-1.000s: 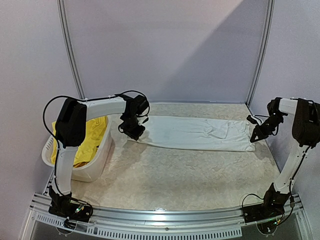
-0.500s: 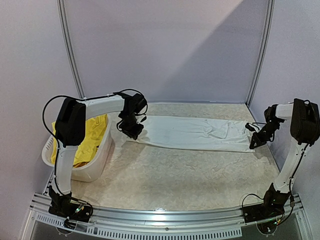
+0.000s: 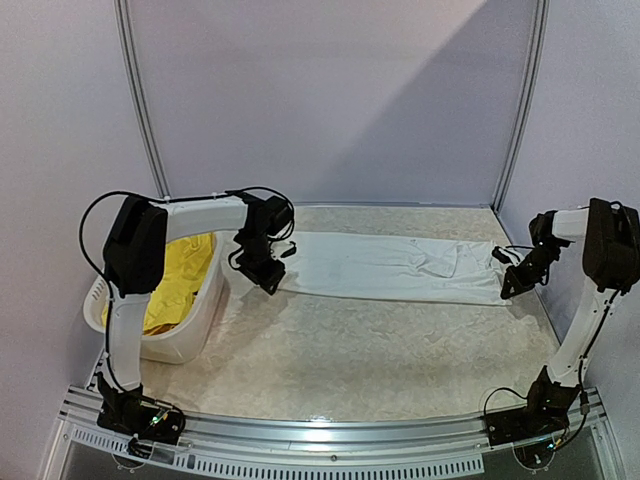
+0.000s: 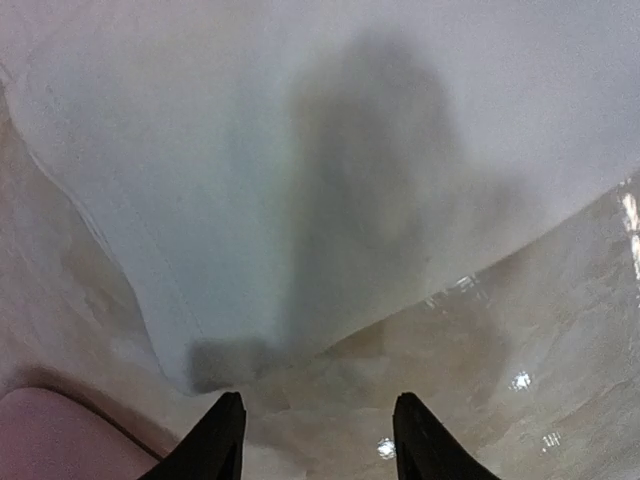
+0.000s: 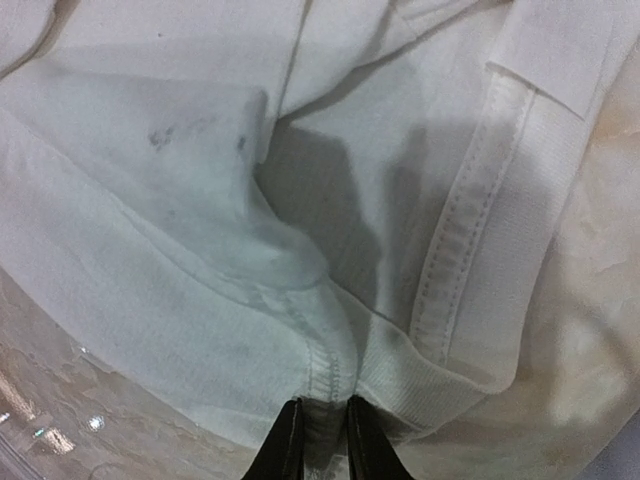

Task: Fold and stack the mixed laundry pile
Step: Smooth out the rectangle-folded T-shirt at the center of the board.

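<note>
White T-shirt lies stretched flat across the far table | left gripper has just let go of its corner, jaws apart | right gripper clamps the opposite hem | 1 garment spread, ready for folding

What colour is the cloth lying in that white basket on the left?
The cloth is bright yellow, clearest in the overhead view.

High camera sits above and behind both arm bases, taking in the whole table, while each wrist camera stares down, very close, just past the left gripper and right gripper, at opposite ends of one white shirt.
</note>
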Robot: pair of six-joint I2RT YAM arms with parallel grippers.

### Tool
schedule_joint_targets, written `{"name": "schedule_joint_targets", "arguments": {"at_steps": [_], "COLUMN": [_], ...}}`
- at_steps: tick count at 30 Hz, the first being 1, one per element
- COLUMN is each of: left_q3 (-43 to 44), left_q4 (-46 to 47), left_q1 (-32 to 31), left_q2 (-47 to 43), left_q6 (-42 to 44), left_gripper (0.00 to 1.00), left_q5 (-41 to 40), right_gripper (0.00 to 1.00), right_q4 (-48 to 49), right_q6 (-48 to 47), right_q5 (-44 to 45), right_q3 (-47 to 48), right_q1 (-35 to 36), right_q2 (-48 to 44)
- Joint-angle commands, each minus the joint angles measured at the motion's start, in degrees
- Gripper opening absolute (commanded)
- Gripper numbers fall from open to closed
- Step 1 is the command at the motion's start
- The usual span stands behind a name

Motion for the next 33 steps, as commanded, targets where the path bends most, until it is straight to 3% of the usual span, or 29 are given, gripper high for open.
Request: {"name": "schedule_joint_targets", "arguments": {"at_steps": [1, 9, 15, 18, 21, 27, 33], "left_q3": [3.90, 9.36, 9.06, 9.53, 9.33, 1.31, -6.83], "left_q4": [-0.34, -7.11, -6.17, -5.67, -7.08, -6.44, -8.32], "left_q1": [-1.28, -2.63, -1.66, -1.60, -1.75, -5.08, -9.32], "left_q2": [2.21, 6.64, 9.20, 11.27, 11.72, 5.03, -0.48], "left_q6": [8.75, 20.96, 23.20, 23.45, 22.55, 20.23, 15.17], "left_gripper": [0.51, 0.52, 0.50, 0.39, 0.21, 0.00, 0.00], "left_q5": [-2.05, -6.96, -5.94, -7.65, -7.95, -7.96, -7.72], "right_gripper": [0.16, 0.16, 0.16, 0.16, 0.11, 0.00, 0.00], "right_q4": [0.75, 0.54, -0.08, -0.26, -0.28, -0.73, -2.81], "right_q6": [0.53, 0.42, 0.25, 0.05, -0.09, -2.12, -5.26], "right_q5": [3.87, 2.98, 2.90, 3.12, 3.40, 5.47, 5.88], "right_q3": [-1.92, -1.84, -1.67, -1.56, -1.67, -2.95, -3.49], "right_q1": [-0.47, -0.47, -0.47, -0.47, -0.49, -0.49, -0.47], "right_q2": [0.65, 0.53, 0.30, 0.07, 0.13, 1.17, -1.07]}}
